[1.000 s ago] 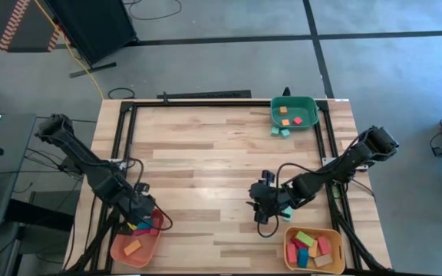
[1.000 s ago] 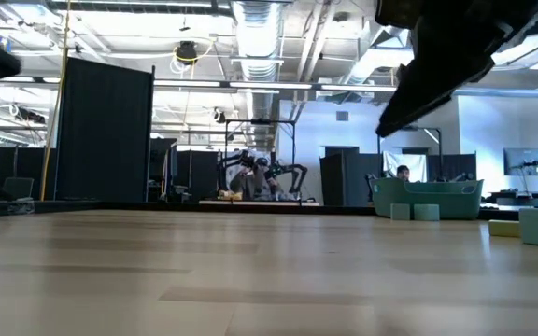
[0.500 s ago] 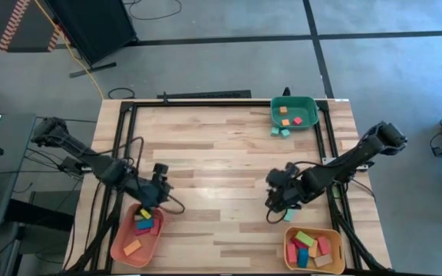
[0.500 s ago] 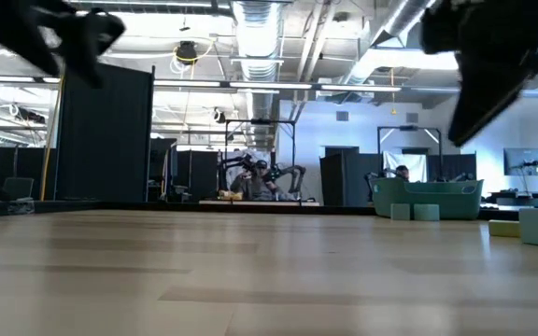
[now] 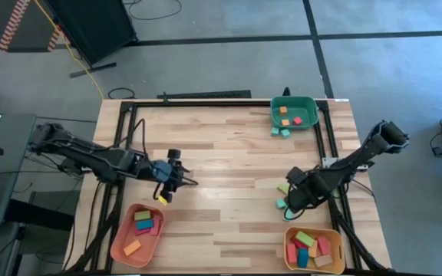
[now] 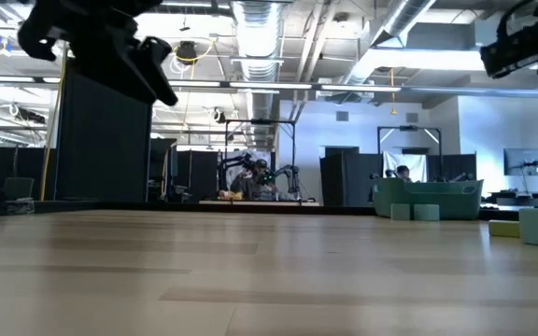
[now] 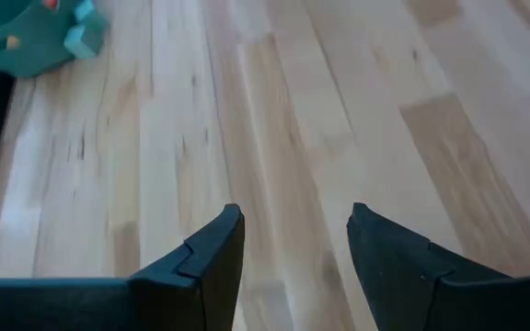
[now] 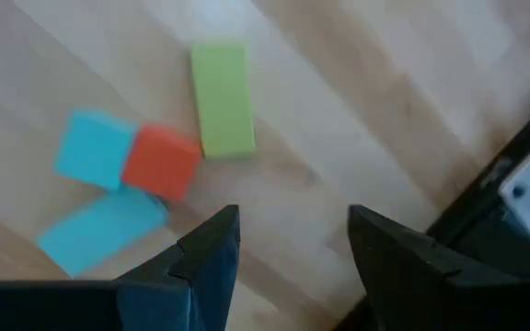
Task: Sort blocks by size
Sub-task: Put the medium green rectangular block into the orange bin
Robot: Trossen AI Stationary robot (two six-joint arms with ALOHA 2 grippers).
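Okay, most blocks sit in my trays; four loose blocks (image 8: 155, 165) remain lower right, two by the green tray (image 5: 308, 102); left gripper (image 5: 169, 175) and right gripper (image 5: 291, 193) both open, empty.

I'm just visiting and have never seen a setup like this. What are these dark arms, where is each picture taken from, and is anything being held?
These are two robot arms at a wooden table, each ending in a two-finger gripper. One picture looks straight down, one looks level across the tabletop, and two come from cameras on the arms' wrists.

From above, the left gripper is over bare wood near the middle; its wrist camera shows its fingers apart with nothing between them. The right gripper hangs open and empty over a few loose blocks: green, orange and two teal.

Three trays hold more blocks: a green tray at the far edge, with two teal blocks beside it, a salmon tray and a yellow tray at the near edge.
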